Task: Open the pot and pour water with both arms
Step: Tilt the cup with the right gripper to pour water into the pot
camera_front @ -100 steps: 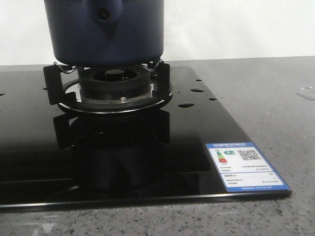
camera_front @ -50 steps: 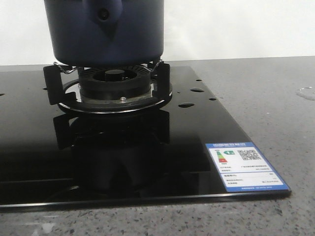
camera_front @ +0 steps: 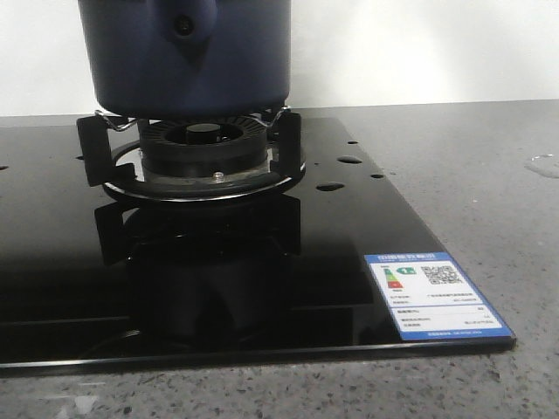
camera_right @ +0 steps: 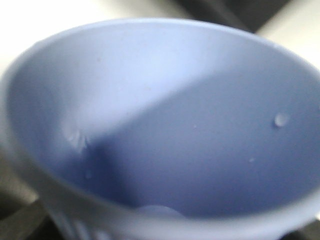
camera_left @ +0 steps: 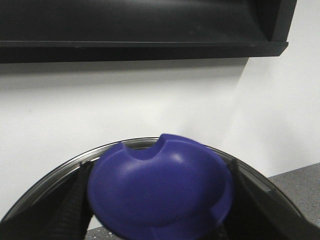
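The dark navy pot (camera_front: 188, 61) stands on the gas burner (camera_front: 203, 148); its handle lug (camera_front: 183, 24) faces me and its top is out of frame. No gripper shows in the front view. In the left wrist view my left gripper (camera_left: 160, 205) is shut on the blue knob (camera_left: 160, 185) of a glass lid with a steel rim (camera_left: 50, 175), held up before a white wall. In the right wrist view the inside of a pale-blue ribbed cup (camera_right: 165, 125) fills the frame, held close in my right gripper, whose fingers are hidden. Small water drops (camera_right: 281, 119) cling to its wall.
The burner sits on a glossy black hob (camera_front: 262, 288) with a blue label (camera_front: 435, 293) at its front right corner. Grey speckled counter (camera_front: 472, 166) lies to the right with a wet patch (camera_front: 543, 166). A dark hood (camera_left: 140, 25) hangs above the lid.
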Controlling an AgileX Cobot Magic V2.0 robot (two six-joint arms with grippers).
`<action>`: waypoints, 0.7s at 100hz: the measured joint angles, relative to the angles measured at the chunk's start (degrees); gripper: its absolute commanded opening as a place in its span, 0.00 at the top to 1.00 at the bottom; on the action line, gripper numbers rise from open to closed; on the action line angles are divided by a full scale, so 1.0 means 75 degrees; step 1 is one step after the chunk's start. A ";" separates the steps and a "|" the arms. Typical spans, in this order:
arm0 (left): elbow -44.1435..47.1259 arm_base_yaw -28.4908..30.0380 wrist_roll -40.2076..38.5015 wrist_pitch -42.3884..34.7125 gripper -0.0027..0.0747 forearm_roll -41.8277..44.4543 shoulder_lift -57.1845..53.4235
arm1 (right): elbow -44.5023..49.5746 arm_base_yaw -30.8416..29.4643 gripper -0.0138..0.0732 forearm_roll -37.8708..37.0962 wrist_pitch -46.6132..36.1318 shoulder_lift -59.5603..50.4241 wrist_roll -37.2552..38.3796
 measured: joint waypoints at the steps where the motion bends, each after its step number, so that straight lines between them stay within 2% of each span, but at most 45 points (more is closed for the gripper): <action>1: 0.0000 0.0000 0.0000 0.0000 0.50 0.0000 0.0000 | 0.0064 -0.0082 0.51 0.0016 -0.0119 -0.0035 0.0060; 14: 0.0000 0.0000 0.0000 0.0000 0.50 0.0000 0.0000 | 0.0919 -0.0830 0.51 0.0047 -0.1501 -0.0764 0.1210; 28: 0.0000 0.0000 0.0000 0.0000 0.50 0.0000 0.0000 | 0.2268 -0.1768 0.51 0.0047 -0.3160 -0.1539 0.1907; 57: 0.0000 0.0000 0.0000 0.0000 0.50 0.0000 0.0000 | 0.5047 -0.4155 0.51 0.0245 -0.6756 -0.2266 0.2291; 70: 0.0000 0.0000 0.0000 0.0000 0.50 0.0000 0.0000 | 0.5892 -0.4945 0.51 0.0255 -0.7860 -0.2081 0.2252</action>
